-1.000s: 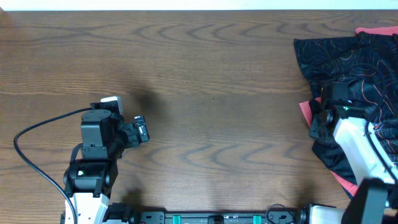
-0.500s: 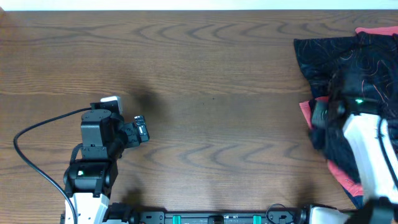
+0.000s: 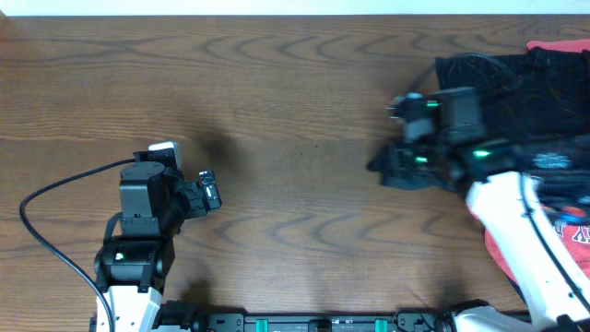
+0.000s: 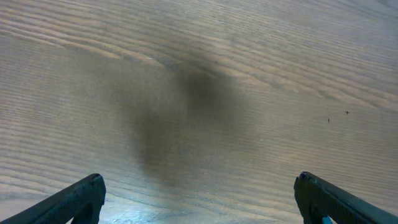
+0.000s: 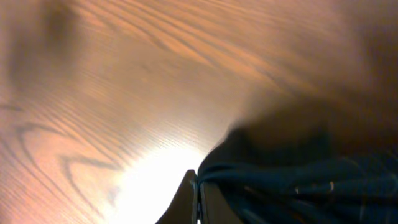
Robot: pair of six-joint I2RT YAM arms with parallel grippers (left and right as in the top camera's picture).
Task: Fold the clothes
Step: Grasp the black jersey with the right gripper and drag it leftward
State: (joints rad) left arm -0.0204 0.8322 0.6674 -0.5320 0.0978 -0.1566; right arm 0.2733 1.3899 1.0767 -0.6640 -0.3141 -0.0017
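Since the right gripper [image 5: 196,198] is clamped on an edge of the black, orange-lined fabric jersey [image 3: 516,83] bunched behind it, with the left gripper [image 4: 200,202] idle and apart, spreading seems underway: next, lay it flat on the brown wooden desk [image 3: 295,92].

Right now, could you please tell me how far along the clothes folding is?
Nothing looks folded yet. The right pincer is shut on an edge of the bunched black jersey; the left pincer sits open. Spreading and folding it, then the red T-shirt beneath, remain.
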